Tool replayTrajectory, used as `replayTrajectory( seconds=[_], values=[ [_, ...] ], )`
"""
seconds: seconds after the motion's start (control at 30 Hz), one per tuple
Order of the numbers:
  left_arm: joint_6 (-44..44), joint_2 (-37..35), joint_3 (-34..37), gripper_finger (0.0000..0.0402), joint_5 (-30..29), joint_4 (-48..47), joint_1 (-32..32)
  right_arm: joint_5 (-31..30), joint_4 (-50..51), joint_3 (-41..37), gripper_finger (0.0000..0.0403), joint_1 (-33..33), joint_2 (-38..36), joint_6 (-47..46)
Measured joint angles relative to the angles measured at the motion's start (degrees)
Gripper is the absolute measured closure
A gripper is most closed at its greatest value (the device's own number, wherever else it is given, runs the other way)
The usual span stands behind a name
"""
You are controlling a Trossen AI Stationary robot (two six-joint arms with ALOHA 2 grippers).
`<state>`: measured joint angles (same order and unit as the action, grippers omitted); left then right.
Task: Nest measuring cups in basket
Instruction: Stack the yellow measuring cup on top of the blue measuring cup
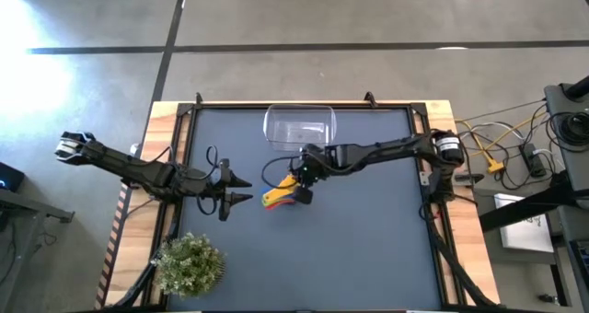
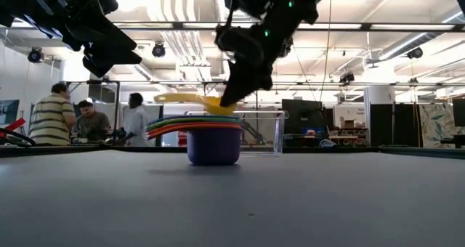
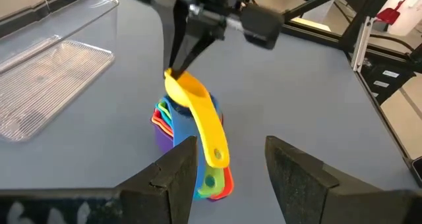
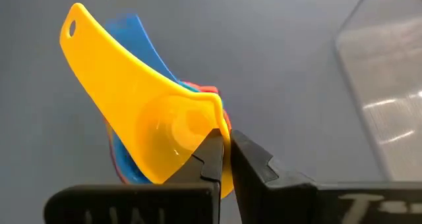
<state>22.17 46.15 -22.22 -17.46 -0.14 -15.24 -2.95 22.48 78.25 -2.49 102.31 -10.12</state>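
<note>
The yellow measuring cup (image 4: 142, 118) is pinched at the rim of its bowl by the right gripper (image 4: 224, 155), whose jaws are clamped tight on the thin plastic edge, and it is held tilted just above the stack of nested cups (image 2: 211, 134), handle slanting out and down toward the left arm's side. In the low view the stack is seen sitting on the dark table (image 1: 368, 249), the purple bowl (image 2: 213, 147) at the bottom with red, orange, green and blue handles fanned out in layers above it. The stack is placed near the middle of the table, just in front of the clear basket (image 1: 300, 125), which is set at the far edge and is seen with no cups in it. The left gripper (image 1: 241, 190) is held a short way off to the stack's side, its fingers (image 3: 177, 172) parted with nothing between them, pointed at the cups. A potted plant (image 1: 189, 264) is seen at the near left corner, and people (image 2: 52, 116) are visible in the room beyond
</note>
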Motion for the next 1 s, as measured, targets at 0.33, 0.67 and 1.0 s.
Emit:
replayTrajectory(
  seconds=[0.33, 0.67, 1.0],
  values=[
    [0.0, 0.0, 0.0, 0.0242, 0.0, 0.0, 0.0, 1.9, -4.6, -3.5, 0.0377, -0.2, 0.1, -0.8],
    [0.7, 0.0, 0.2, 0.0242, 0.0, 0.0, 0.0, 1.9, -4.4, -3.5, 0.031, 0.0, -0.6, 1.8],
    [4.4, 7.1, 0.4, 0.0242, 0.0, 3.4, 0.0, -8.3, -3.6, -5.8, 0.0312, 3.5, -9.8, 5.0]
  ],
)
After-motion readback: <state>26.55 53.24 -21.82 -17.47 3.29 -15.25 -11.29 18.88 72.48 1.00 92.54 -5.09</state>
